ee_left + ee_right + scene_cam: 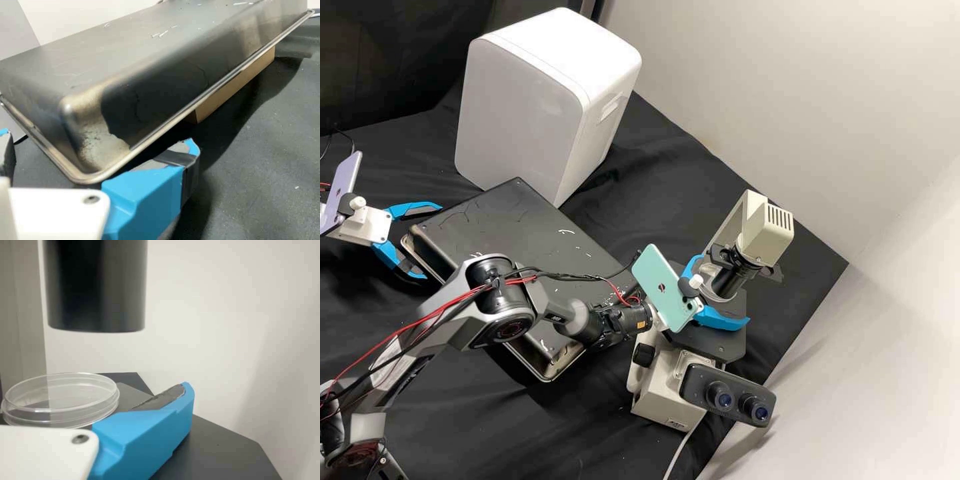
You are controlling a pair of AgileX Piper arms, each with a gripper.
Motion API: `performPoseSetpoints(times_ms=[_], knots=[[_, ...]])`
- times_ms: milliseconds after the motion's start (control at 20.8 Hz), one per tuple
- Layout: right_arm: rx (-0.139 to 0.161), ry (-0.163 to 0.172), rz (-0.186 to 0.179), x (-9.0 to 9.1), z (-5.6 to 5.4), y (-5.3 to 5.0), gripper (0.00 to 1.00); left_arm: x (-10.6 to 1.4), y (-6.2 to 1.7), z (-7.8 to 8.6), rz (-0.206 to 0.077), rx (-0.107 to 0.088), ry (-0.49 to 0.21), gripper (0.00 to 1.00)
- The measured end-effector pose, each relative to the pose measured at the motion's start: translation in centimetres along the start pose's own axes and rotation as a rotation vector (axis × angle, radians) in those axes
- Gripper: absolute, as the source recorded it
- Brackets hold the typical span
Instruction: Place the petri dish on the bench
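The right gripper [720,293] has its 2 blue fingers spread wide at the microscope [693,380] stage. One finger [150,430] lies just beside the petri dish [60,397], with a strip of bare stage [220,445] between them, so nothing is gripped. The dish is clear, round and shallow, its lid on. It lies flat on the stage under the black cylinder [95,285]. Being round, it has no long axis, and its flat face looks up. Beyond the finger the stage runs to its edge before a pale wall.

The left gripper [423,240] is wide too, 1 finger [150,200] under the corner rim of an upturned metal tray [150,65]. Black bench [693,180] lies open between microscope and white box [547,100].
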Motion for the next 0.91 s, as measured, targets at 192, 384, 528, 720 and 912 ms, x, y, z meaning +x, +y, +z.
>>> performPoseSetpoints(times_ms=[192, 384, 528, 720, 912], knots=[[0.003, 0.004, 0.002, 0.04, -0.02, 0.0, 0.0, 0.0, 0.0, 0.0, 0.0, 0.0, 0.0, 1.0], [0.004, 0.005, 0.003, 0.06, 0.03, -0.05, 0.0, 0.0, 0.0, 0.0, 0.0, 0.0, 0.0, 1.0], [0.012, 0.006, 0.004, 0.06, 0.02, -0.04, 0.0, 0.0, 0.0, -0.01, 0.0, 0.0, 0.001, 1.0], [0.013, 0.011, 0.001, 0.06, -0.02, -0.07, 0.0, 0.0, 0.0, -0.01, 0.0, 0.0, 0.001, 1.0], [0.017, 0.014, -0.003, 0.06, -0.05, -0.1, 0.0, 0.0, 0.0, 0.03, 0.0, 0.0, -0.001, 1.0]])
